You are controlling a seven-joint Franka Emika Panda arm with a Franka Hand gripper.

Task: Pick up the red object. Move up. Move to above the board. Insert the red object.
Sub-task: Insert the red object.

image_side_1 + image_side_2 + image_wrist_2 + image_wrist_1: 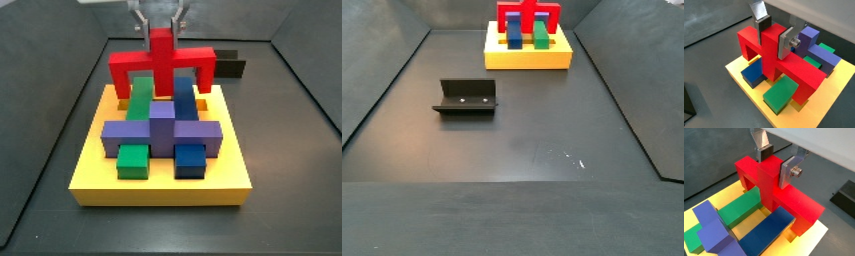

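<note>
The red object (784, 193) is a bright red arch, held upright over one end of the yellow board (160, 182), in line with that end's edge. My gripper (776, 164) is shut on its raised centre ridge, with a dark pad on one side and a silver finger plate on the other, as both wrist views show (774, 36). Its two legs (801, 92) straddle the green (138, 100) and blue (185, 98) blocks and hang just above the board's top. They do not sit in slots. A side view shows the red object (528, 16) at the back.
A purple cross-shaped block (162, 132) lies across the board's middle, with short green (132, 160) and blue (191, 158) blocks in front of it. The fixture (466, 97) stands on the dark floor, apart from the board. Dark walls enclose the floor.
</note>
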